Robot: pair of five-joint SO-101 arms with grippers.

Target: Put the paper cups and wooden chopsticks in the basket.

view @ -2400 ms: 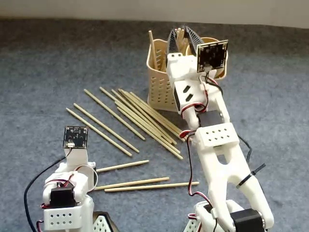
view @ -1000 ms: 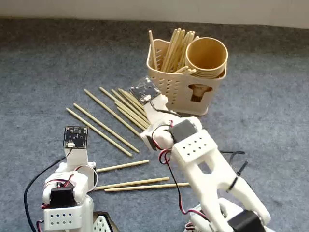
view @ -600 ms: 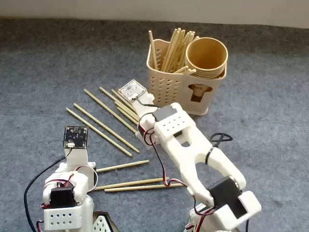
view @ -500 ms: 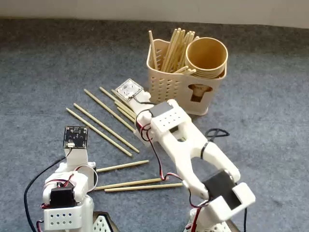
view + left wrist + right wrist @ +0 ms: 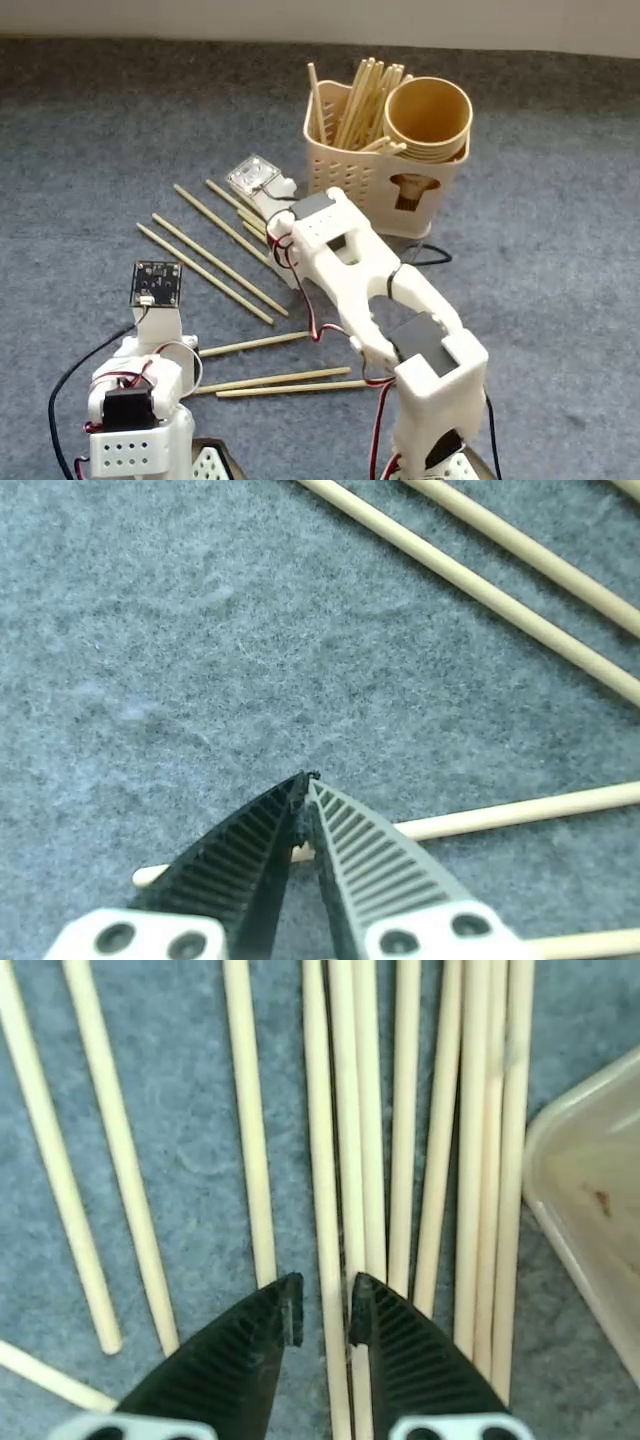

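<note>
Chopsticks (image 5: 205, 274) lie loose on the carpet (image 5: 80, 150) beside the basket (image 5: 335, 175), which holds more and the cups (image 5: 428, 118). Right gripper (image 5: 322, 1308), slightly parted, straddles one chopstick in the bundle. Left gripper (image 5: 305, 780) is closed and empty, over another.

Grey carpet (image 5: 560, 300) lies under everything; behind it, perhaps a pale wall (image 5: 300, 15).

Soft, even light throughout; the chopsticks (image 5: 247, 1110) cast only faint, thin shadows on the carpet (image 5: 90, 130).
</note>
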